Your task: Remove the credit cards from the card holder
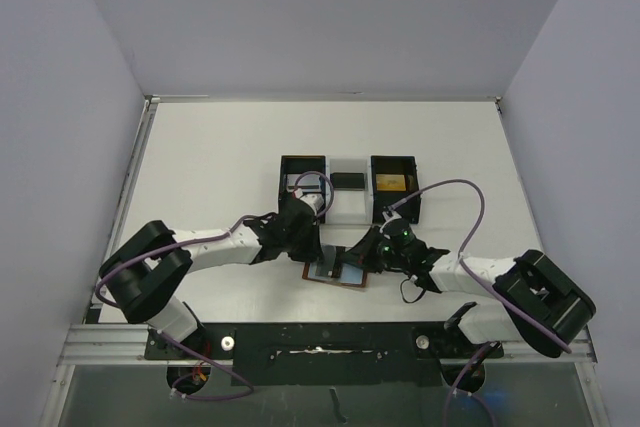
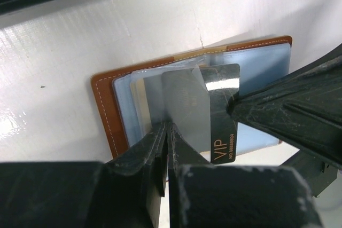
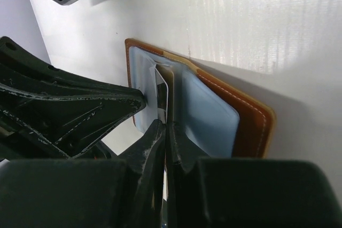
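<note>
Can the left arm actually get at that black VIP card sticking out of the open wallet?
Probably yes. The wallet lies open, the card sticks partly out of its pocket, and the left gripper looks closed at the pocket edge beside it. The right gripper crowds the far edge.

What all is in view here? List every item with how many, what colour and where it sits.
brown leather bifold card holder: one, brown with blue-grey pockets, lying open on the table under both grippers.
black VIP card: one, black with gold lettering, partly out of the holder's pockets.
black-and-white three-compartment tray: one, behind the holder.
black card: one, in the tray's middle compartment.
gold card: one, in the tray's right compartment; the left compartment is partly hidden.
white table: one, under everything.
left gripper: one, black, shut, at the holder's pocket edge.
right gripper: one, black, shut on the black VIP card's edge.
</note>
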`<state>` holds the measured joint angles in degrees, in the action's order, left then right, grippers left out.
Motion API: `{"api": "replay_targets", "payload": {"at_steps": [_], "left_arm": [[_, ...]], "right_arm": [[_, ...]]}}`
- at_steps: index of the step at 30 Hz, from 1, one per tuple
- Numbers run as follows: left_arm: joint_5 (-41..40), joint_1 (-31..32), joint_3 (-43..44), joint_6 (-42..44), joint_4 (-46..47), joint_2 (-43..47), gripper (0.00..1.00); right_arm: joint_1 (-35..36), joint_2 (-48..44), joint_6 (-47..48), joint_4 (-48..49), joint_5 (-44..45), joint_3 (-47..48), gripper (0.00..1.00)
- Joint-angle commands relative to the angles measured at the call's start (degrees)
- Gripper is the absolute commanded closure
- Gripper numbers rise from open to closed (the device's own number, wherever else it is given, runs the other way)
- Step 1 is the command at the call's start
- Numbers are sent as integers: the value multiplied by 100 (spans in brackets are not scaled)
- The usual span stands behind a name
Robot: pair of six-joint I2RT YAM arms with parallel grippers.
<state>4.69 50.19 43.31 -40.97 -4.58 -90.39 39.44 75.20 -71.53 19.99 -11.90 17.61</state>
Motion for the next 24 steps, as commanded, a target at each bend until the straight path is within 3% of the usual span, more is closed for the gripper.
{"api": "replay_targets", "payload": {"at_steps": [1, 13, 24], "left_arm": [[-32, 20, -209, 56, 31, 163, 96], [313, 87, -302, -79, 323, 65, 96], [214, 87, -407, -193, 323, 53, 99]], "right_arm": [[-143, -207, 35, -107, -36, -34, 97], [-166, 401, -257, 962, -386, -162, 85], [-136, 577, -218, 1686, -577, -316, 88]]}}
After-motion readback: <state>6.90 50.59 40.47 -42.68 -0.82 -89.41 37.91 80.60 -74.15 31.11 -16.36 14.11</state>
